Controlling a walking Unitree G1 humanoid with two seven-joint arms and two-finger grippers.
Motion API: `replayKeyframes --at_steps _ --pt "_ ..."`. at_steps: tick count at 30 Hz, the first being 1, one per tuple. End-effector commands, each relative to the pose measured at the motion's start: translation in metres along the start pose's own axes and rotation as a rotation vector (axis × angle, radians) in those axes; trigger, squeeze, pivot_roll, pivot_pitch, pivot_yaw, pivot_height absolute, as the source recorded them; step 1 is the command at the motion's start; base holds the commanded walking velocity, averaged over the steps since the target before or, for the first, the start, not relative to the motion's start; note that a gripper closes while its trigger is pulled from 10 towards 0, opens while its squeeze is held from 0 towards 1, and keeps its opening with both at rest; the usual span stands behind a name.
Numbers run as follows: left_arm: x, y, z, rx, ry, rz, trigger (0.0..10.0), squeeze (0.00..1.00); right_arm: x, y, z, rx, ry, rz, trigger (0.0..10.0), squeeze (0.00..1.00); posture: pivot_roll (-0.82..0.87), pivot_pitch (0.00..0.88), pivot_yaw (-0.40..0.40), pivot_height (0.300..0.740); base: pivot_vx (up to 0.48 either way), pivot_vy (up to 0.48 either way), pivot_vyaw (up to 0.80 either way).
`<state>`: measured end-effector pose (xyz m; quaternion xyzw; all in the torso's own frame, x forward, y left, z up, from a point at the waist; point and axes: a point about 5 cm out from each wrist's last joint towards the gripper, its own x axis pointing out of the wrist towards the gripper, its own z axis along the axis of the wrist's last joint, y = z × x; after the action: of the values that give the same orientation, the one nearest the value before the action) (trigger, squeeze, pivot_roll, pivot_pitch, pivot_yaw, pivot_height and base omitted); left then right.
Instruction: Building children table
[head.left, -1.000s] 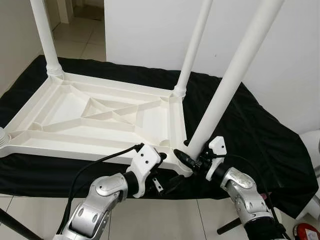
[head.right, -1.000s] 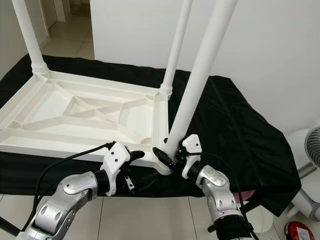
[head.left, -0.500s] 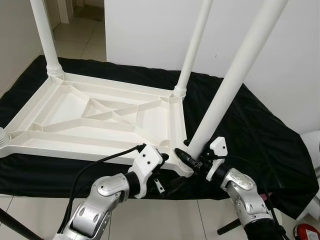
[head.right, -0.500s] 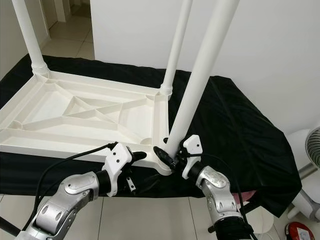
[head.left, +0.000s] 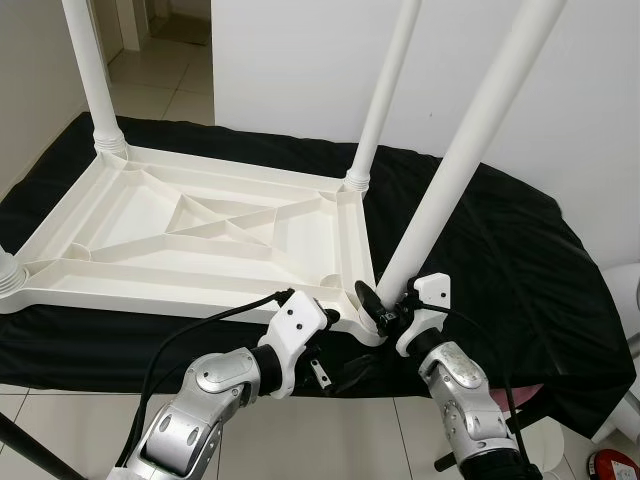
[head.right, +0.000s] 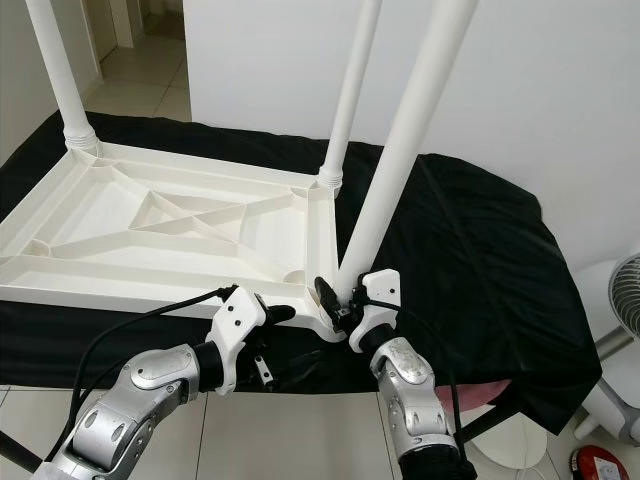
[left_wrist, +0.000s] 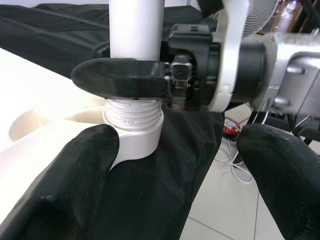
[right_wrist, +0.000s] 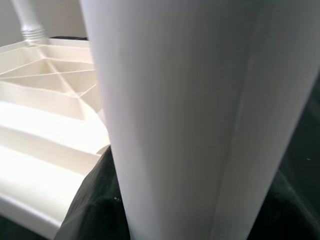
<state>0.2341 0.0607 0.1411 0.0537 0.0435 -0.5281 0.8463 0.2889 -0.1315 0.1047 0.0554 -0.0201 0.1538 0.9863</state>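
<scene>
I'm looking at the white tabletop (head.left: 200, 240) lying upside down on a black cloth (head.left: 500, 260), ribbed underside facing up, its long axis running from 9 to 3 o'clock. The near-right leg (head.left: 455, 170) is standing in the corner socket, rising toward 1 o'clock and leaning slightly. Two more legs (head.left: 385, 90) are standing upright at the far corners. My right gripper (head.left: 380, 305) is clamping that leg just above its threaded base, one black finger (left_wrist: 120, 77) wrapping across the tube. My left gripper (head.left: 335, 350) is sitting at 7 o'clock from the socket, below the table's edge, fingers (left_wrist: 70, 185) spread wide and holding nothing. Beige floor tiles (head.left: 330, 450) are showing beneath.
</scene>
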Motion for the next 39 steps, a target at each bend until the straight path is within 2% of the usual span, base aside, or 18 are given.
replayKeyframes --at_steps 1,4,11,12,20,29,30,31,32,33,38,39 --pt "0.002 -0.001 0.003 0.005 -0.002 0.002 10.0 0.0 -0.007 -0.01 -0.016 0.002 0.092 -0.097 10.0 0.0 0.02 0.0 -0.125 0.74 0.0 0.0 0.0" --pt "0.004 -0.002 0.004 0.003 -0.009 0.005 10.0 0.0 -0.007 -0.003 -0.016 -0.009 0.104 -0.268 10.0 0.0 0.02 0.0 -0.132 0.74 0.0 0.0 0.0" --pt "0.005 -0.004 0.005 -0.012 -0.015 0.012 10.0 0.0 -0.008 0.008 -0.012 0.022 0.065 -0.255 10.0 0.0 0.02 0.0 -0.132 0.74 0.0 0.0 0.0" --pt "0.005 -0.005 0.004 -0.013 -0.015 0.011 10.0 0.0 -0.008 0.006 -0.011 0.036 0.054 -0.242 10.0 1.0 0.02 0.0 -0.133 0.74 0.0 0.0 0.0" --pt "0.005 -0.005 0.005 -0.009 -0.018 0.013 10.0 0.0 -0.01 0.004 -0.001 0.033 0.0 -0.197 10.0 1.0 0.01 0.0 -0.137 0.74 0.0 0.0 0.0" --pt "0.005 -0.002 0.007 0.005 -0.021 0.019 10.0 0.0 -0.014 -0.006 0.011 0.0 -0.035 -0.043 10.0 1.0 0.02 0.0 -0.142 0.74 0.0 0.0 0.0" --pt "0.005 -0.001 0.007 0.007 -0.021 0.022 10.0 0.0 -0.014 -0.009 0.011 -0.001 -0.029 0.029 10.0 0.33 0.03 0.0 -0.144 0.74 0.0 0.0 0.0" --pt "0.005 -0.001 0.007 0.007 -0.021 0.022 10.0 0.0 -0.014 -0.009 0.011 -0.001 -0.029 0.029 10.0 0.33 0.03 0.0 -0.144 0.74 0.0 0.0 0.0" --pt "0.006 -0.001 0.008 0.009 -0.023 0.025 10.0 0.0 -0.014 -0.011 0.012 -0.013 -0.027 0.107 10.0 0.0 0.03 0.0 -0.145 0.74 0.0 0.0 0.0" --pt "0.006 -0.001 0.008 0.01 -0.026 0.026 10.0 0.0 -0.013 -0.014 0.013 -0.032 -0.023 0.17 10.0 0.0 0.03 0.0 -0.142 0.74 0.0 0.0 0.0" --pt "0.007 0.0 0.009 0.012 -0.029 0.027 10.0 0.0 -0.007 -0.018 0.014 -0.066 -0.017 0.234 10.0 0.0 0.03 0.0 -0.141 0.74 0.0 0.0 0.0" --pt "0.008 0.0 0.01 0.014 -0.031 0.025 10.0 0.0 0.002 -0.019 0.013 -0.101 0.012 0.296 10.0 0.0 0.03 0.0 -0.137 0.74 0.0 0.0 0.0"
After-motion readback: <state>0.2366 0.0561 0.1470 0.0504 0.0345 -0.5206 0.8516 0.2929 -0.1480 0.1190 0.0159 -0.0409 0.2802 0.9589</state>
